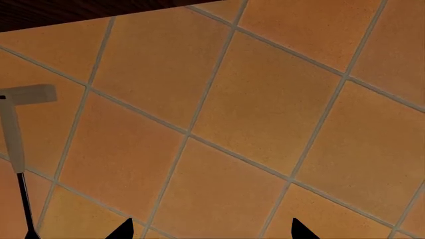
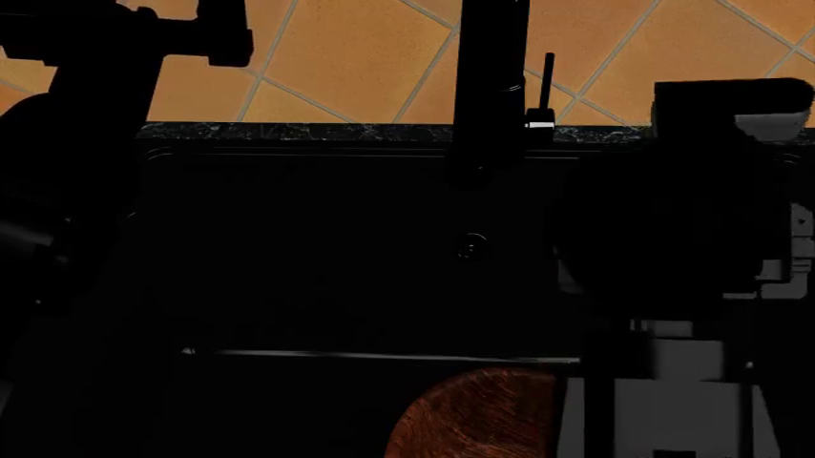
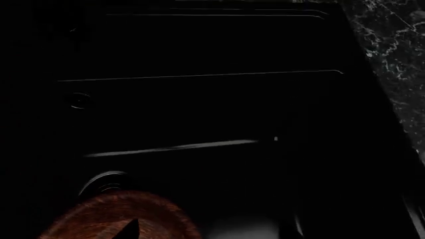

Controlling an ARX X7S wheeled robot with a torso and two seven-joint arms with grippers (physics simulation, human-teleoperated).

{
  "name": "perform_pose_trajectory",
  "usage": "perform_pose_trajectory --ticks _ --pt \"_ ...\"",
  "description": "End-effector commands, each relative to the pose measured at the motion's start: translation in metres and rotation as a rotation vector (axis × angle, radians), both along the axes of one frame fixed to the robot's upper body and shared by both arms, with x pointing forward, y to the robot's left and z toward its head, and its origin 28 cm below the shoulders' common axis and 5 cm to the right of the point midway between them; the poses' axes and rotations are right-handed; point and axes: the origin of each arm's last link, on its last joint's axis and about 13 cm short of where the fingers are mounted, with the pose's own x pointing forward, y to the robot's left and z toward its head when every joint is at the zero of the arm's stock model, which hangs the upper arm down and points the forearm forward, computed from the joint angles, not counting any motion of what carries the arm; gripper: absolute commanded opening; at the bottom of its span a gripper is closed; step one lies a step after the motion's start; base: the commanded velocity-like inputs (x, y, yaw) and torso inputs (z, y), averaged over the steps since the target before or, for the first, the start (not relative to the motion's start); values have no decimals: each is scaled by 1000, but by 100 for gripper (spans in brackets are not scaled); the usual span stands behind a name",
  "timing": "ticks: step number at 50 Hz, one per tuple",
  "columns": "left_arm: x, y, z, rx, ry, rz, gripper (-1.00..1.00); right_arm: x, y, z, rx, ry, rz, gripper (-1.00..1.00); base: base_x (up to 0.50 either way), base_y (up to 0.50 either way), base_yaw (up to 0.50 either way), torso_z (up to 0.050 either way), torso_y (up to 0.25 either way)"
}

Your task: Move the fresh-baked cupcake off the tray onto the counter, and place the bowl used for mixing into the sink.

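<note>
Left gripper (image 1: 212, 230), left wrist view: two dark fingertips stand wide apart with nothing between them, in front of orange wall tiles (image 1: 252, 109); a pale post (image 1: 15, 124) rises at one edge.

Head view: the bowl (image 2: 478, 415) — reddish-brown wood — lies at the near edge of the dark sink (image 2: 305, 258), below the drain (image 2: 471, 246) and the black faucet (image 2: 491, 86). Both arms show only as dark masses.

Right wrist view: the right gripper (image 3: 212, 230) shows one fingertip against the bowl's rim; whether it grips cannot be told. The counter (image 3: 391, 55) borders the sink.
</note>
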Motion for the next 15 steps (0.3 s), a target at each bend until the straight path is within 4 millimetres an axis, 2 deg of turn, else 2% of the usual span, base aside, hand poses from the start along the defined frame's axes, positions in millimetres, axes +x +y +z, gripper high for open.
perform_pose_trajectory --ticks 1,4,10,15 --pt "0 0 -3 38 -20 15 100 -10 0 20 37 -63 17 100 0 0 0 0 0" --pt "1 0 -3 40 -18 15 100 -13 -1 24 53 -81 20 100 0 0 0 0 0" --pt "1 0 -5 45 -15 18 100 -15 -7 30 195 -150 65 100 0 0 0 0 0" --pt "2 0 -4 47 -14 18 100 -21 -10 32 201 -184 61 100 0 0 0 0 0"
